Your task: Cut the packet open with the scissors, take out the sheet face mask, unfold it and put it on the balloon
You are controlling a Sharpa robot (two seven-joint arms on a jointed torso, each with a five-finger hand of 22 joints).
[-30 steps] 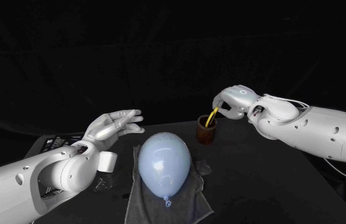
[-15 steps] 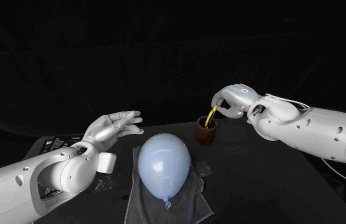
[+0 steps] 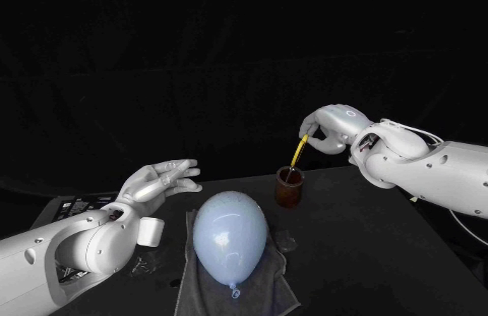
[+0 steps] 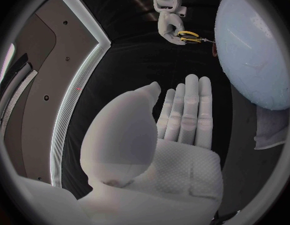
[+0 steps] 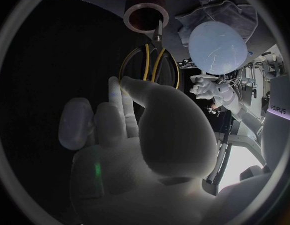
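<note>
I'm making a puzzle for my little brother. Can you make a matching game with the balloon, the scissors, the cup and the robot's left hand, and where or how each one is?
Things:
1. balloon
2. scissors
3. cup
4. left hand

Place or state:
A. held in the right hand
B. open, holding nothing
C. lying on the grey cloth
D. standing on the table

Pairs: 1-C, 2-A, 3-D, 4-B.

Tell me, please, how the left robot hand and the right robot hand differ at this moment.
The left robot hand is empty, fingers extended; the right robot hand grips the yellow-handled scissors. The left hovers near the balloon; the right hovers over the brown cup. Both are white.
</note>
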